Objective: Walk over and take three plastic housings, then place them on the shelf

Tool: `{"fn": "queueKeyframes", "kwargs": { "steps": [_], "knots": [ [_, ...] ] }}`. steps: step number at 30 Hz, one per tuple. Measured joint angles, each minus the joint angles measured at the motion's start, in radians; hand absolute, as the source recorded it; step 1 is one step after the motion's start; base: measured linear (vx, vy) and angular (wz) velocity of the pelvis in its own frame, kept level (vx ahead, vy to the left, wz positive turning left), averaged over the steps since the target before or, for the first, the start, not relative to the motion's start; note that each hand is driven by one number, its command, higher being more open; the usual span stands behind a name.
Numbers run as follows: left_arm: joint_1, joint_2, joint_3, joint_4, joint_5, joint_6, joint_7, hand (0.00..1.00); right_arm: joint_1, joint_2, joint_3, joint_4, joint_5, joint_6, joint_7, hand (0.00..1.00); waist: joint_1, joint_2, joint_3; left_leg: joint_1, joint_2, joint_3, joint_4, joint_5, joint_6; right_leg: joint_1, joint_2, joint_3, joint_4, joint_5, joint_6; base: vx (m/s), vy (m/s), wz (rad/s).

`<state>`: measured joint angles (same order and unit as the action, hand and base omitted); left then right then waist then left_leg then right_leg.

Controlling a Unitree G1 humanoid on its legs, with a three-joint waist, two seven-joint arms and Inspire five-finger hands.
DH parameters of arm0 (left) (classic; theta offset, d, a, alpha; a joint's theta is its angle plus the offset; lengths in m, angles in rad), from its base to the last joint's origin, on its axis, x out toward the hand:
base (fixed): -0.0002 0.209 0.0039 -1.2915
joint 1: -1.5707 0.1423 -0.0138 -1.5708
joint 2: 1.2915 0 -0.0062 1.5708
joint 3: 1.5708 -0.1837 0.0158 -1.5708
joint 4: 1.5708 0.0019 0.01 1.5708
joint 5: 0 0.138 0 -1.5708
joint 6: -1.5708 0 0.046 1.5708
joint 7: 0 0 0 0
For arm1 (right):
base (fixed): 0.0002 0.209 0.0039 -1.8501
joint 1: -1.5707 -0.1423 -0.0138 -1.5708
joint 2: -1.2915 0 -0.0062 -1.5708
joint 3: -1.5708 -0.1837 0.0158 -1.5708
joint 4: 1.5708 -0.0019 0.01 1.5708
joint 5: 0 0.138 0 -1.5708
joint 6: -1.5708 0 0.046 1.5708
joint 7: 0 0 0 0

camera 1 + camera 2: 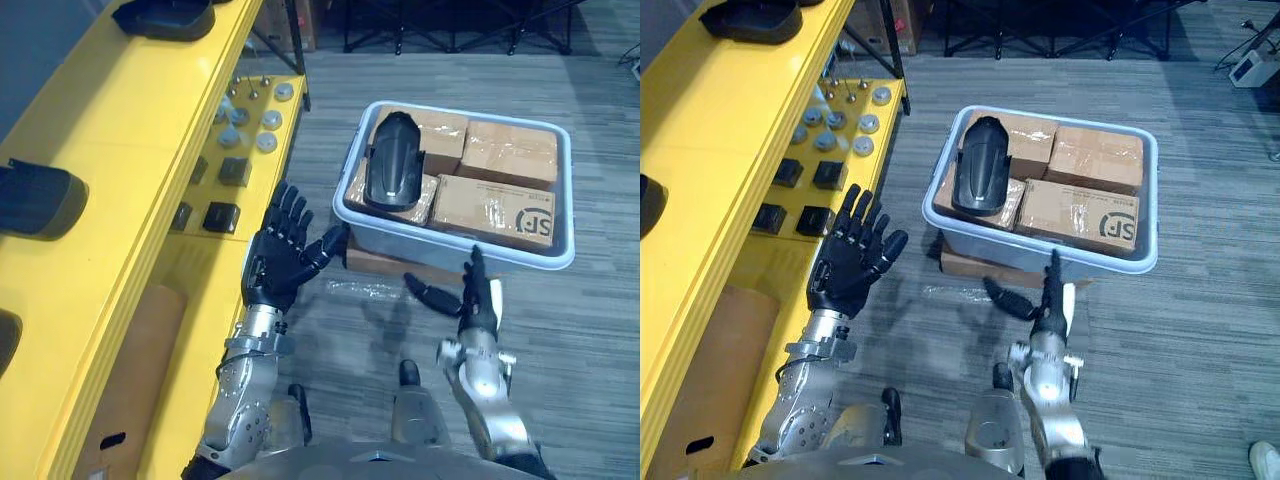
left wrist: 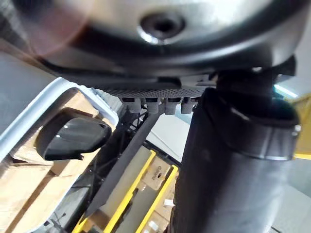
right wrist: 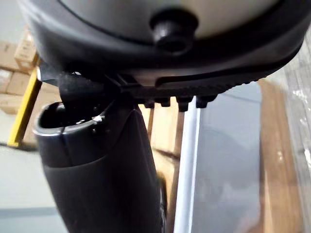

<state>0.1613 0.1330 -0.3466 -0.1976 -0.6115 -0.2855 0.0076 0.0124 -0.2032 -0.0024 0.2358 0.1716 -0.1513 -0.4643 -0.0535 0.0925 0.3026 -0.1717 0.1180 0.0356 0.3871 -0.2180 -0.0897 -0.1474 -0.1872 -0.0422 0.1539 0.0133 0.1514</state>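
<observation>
Looks like pick step: left hand (image 1: 280, 255), right hand (image 1: 478, 298) splayed, empty; black curved plastic housing (image 1: 395, 160) ahead in pale grey plastic bin (image 1: 569, 190), needs reach-and-grasp.

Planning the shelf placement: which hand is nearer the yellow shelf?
Left. The left hand hovers open beside the shelf; the right hand is farther off, before the bin.

Gloss and matt around the bin

The black plastic housing (image 1: 392, 160) is gleaming, smooth and glossy. The pale plastic bin (image 1: 455, 252) is looking satin-smooth, and its brown cardboard boxes (image 1: 495, 210) are shining under clear tape. At the left, the yellow shelf (image 1: 130, 130) is showing smooth paint. The grey floor (image 1: 590, 330) is looking matt and ribbed.
</observation>
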Motion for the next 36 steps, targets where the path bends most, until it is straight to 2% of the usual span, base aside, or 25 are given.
{"fn": "queueKeyframes", "kwargs": {
  "steps": [3, 5, 11, 16, 18, 22, 27, 29, 33, 36],
  "knots": [
    [-0.043, 0.033, 0.001, 0.0, 0.003, 0.018, 0.003, 1.0, -0.154, -0.031, -0.077, 0.071, 0.033, -0.001, -0.068, 1.0, 0.027, -0.007, 0.06, -0.048, -0.001, -0.016, 0.051, -0.016, 0.0, 0.018, 0.002, -0.016, -0.066, 0.036, 0.0, -0.16, 0.07, 0.1],
    [-0.063, 0.047, 0.004, 0.011, 0.003, 0.046, 0.004, 1.0, -0.295, -0.108, -0.116, 0.154, 0.042, 0.0, -0.118, 1.0, 0.041, 0.003, 0.094, -0.11, -0.004, -0.042, 0.1, -0.02, 0.002, 0.007, 0.003, -0.038, -0.096, 0.063, 0.001, -0.16, 0.071, 0.21],
    [-0.072, 0.052, 0.006, 0.165, -0.002, 0.087, -0.002, 1.0, -0.535, -0.314, -0.137, 0.304, 0.071, 0.011, -0.135, 1.0, 0.101, 0.027, 0.105, -0.223, -0.005, -0.082, 0.152, -0.014, 0.002, -0.057, 0.01, -0.069, -0.104, 0.089, 0.007, -0.08, 0.042, 0.16],
    [-0.086, 0.037, -0.013, 0.289, -0.015, 0.094, -0.032, 1.0, -0.752, -0.497, -0.113, 0.57, 0.114, 0.025, -0.128, 1.0, 0.149, 0.079, 0.137, -0.269, -0.014, -0.125, 0.182, -0.012, 0.002, -0.064, 0.01, -0.112, -0.1, 0.093, 0.012, 0.0, 0.034, 0.2],
    [-0.088, 0.033, -0.023, 0.311, -0.019, 0.093, -0.033, 1.0, -0.793, -0.519, -0.102, 0.614, 0.131, 0.044, -0.124, 1.0, 0.166, 0.083, 0.139, -0.279, -0.014, -0.129, 0.182, -0.01, 0.002, -0.075, 0.01, -0.117, -0.095, 0.093, 0.012, 0.0, 0.012, 0.09],
    [-0.106, 0.022, -0.052, 0.368, -0.046, 0.093, -0.035, 1.0, -0.875, -0.568, -0.072, 0.686, 0.172, 0.117, -0.123, 1.0, 0.189, 0.099, 0.154, -0.289, -0.018, -0.144, 0.184, -0.005, 0.003, -0.09, 0.006, -0.141, -0.064, 0.093, 0.012, -0.01, 0.011, 0.1],
    [-0.12, 0.011, -0.051, 0.428, -0.055, 0.09, -0.033, 1.0, -0.957, -0.623, -0.015, 0.709, 0.19, 0.192, -0.104, 1.0, 0.218, 0.102, 0.163, -0.316, -0.023, -0.147, 0.185, 0.01, 0.003, -0.132, -0.004, -0.15, -0.024, 0.087, 0.006, -0.04, 0.012, 0.02],
    [-0.119, 0.011, -0.05, 0.437, -0.07, 0.09, -0.033, 1.0, -0.992, -0.626, 0.003, 0.711, 0.191, 0.216, -0.097, 1.0, 0.218, 0.102, 0.163, -0.33, -0.022, -0.152, 0.189, 0.013, 0.002, -0.146, -0.005, -0.161, -0.008, 0.081, 0.003, -0.06, -0.003, 0.04],
    [-0.123, -0.004, -0.051, 0.446, -0.094, 0.089, -0.033, 1.0, -1.033, -0.663, 0.054, 0.713, 0.197, 0.28, -0.039, 1.0, 0.237, 0.102, 0.163, -0.369, -0.021, -0.161, 0.205, 0.022, 0.0, -0.182, -0.006, -0.177, 0.018, 0.072, 0.001, -0.06, -0.004, 0.04],
    [-0.129, -0.009, -0.049, 0.462, -0.099, 0.088, -0.032, 1.0, -1.062, -0.667, 0.065, 0.752, 0.218, 0.363, 0.047, 1.0, 0.246, 0.101, 0.164, -0.384, -0.022, -0.167, 0.206, 0.034, -0.001, -0.201, -0.013, -0.189, 0.043, 0.064, -0.002, -0.05, 0.003, 0.08]
  ]
}}
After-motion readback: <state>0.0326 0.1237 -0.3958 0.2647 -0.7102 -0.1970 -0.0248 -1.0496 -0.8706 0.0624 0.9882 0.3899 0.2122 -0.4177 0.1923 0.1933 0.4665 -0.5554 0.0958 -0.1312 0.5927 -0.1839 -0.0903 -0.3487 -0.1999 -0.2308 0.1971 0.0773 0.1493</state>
